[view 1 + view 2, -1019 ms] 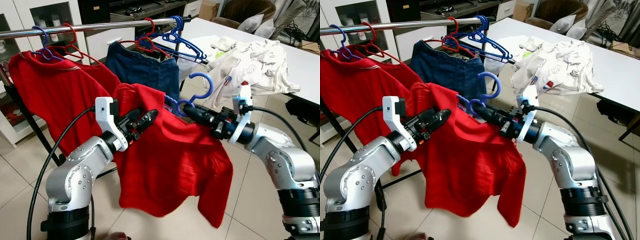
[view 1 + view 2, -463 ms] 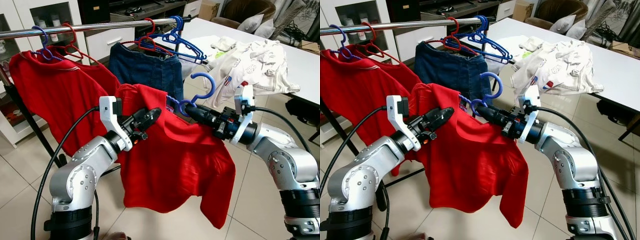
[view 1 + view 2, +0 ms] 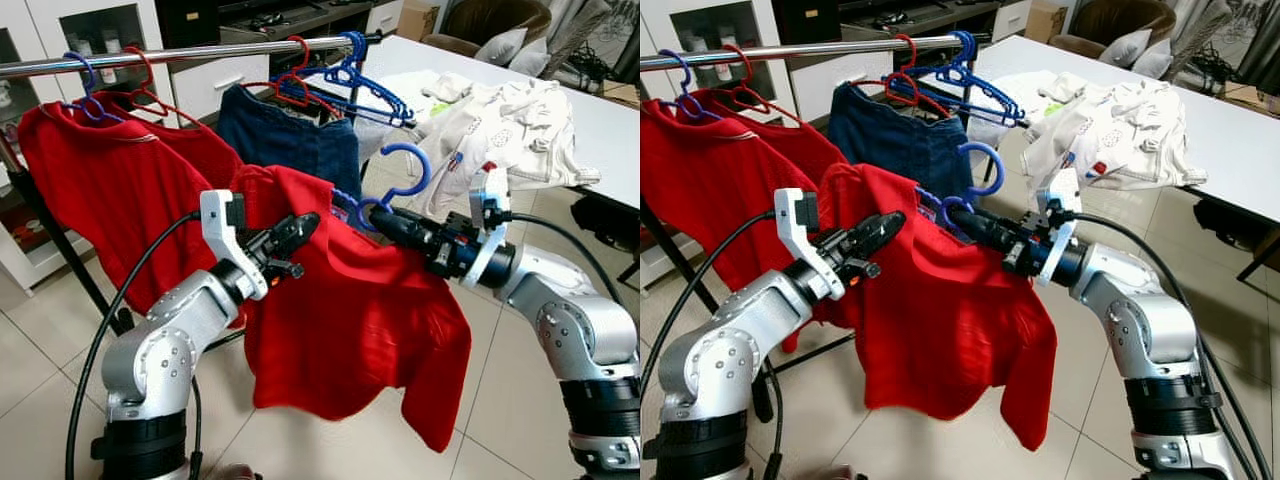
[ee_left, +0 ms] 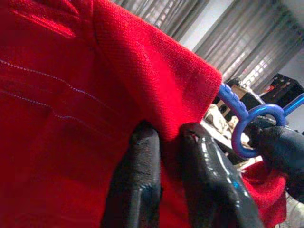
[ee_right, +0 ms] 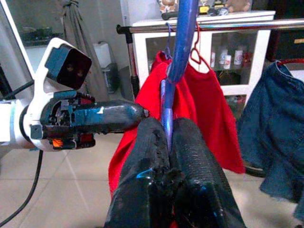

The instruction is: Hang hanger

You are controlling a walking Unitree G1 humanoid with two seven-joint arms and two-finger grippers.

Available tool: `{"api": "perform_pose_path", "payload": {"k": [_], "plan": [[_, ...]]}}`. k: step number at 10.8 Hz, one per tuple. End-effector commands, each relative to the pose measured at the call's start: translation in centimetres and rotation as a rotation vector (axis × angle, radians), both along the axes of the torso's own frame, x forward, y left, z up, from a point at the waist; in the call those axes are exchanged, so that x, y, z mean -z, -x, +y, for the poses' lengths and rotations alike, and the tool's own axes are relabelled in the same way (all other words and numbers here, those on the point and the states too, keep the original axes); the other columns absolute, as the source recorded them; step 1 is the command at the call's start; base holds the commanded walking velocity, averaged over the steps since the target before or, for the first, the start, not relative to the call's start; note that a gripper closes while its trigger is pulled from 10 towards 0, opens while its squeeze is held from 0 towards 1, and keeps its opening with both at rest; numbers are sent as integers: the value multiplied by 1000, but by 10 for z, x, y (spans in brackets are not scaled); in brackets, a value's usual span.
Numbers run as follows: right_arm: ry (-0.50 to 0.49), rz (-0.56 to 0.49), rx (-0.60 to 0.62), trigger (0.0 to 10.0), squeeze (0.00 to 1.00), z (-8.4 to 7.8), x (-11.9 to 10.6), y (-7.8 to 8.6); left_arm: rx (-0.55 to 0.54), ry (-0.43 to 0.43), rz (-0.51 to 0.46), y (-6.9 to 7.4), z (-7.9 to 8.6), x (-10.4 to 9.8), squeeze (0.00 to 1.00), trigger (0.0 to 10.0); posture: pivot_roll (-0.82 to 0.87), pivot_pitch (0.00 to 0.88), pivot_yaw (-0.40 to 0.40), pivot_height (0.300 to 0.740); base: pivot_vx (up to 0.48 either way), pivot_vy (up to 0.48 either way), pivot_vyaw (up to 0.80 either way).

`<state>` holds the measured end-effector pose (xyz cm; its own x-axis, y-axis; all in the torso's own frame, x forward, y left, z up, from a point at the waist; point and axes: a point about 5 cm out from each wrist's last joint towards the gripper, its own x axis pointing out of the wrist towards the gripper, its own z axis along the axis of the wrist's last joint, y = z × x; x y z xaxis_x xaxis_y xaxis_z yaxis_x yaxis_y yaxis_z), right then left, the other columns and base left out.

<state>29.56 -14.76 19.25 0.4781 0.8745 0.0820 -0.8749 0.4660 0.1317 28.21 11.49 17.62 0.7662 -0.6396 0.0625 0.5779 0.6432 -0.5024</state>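
We see our right gripper [image 3: 375, 214] pinching the blue hanger [image 3: 398, 176]; at its nine o'clock, our left gripper [image 3: 305, 222] pinches the red shirt [image 3: 350, 310].

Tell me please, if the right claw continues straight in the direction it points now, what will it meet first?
Most likely the left claw. The right claw, shut on the blue hanger, points toward it across the red shirt. Their tips look near each other, though depth is unclear.
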Motion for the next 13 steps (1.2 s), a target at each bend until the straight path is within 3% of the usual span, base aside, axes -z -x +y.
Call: {"api": "perform_pose_path", "payload": {"k": [1,4,6,7,10,13], "plan": [[-4,-36,8,0,0,-4,-8,1,6,8,5,-3,-4,-1,0,0,79,0,-61,740,0,0,0],[39,-44,10,0,0,-4,-6,3,-12,13,-18,-8,1,-9,0,0,75,0,-66,740,0,0,0],[196,-50,24,0,0,-2,9,4,11,-62,-57,-3,7,-17,0,0,71,0,-75,740,0,0,0],[316,-55,31,0,0,-1,20,4,-8,-108,-88,-3,16,-28,0,0,75,0,-83,740,0,0,0],[513,-20,-72,0,0,3,38,13,-113,-340,-117,-18,31,-43,0,0,81,0,-89,740,0,0,0],[490,-37,-63,0,0,0,34,15,-141,-434,-68,-24,35,-40,0,0,78,0,-74,740,0,0,0]]}}
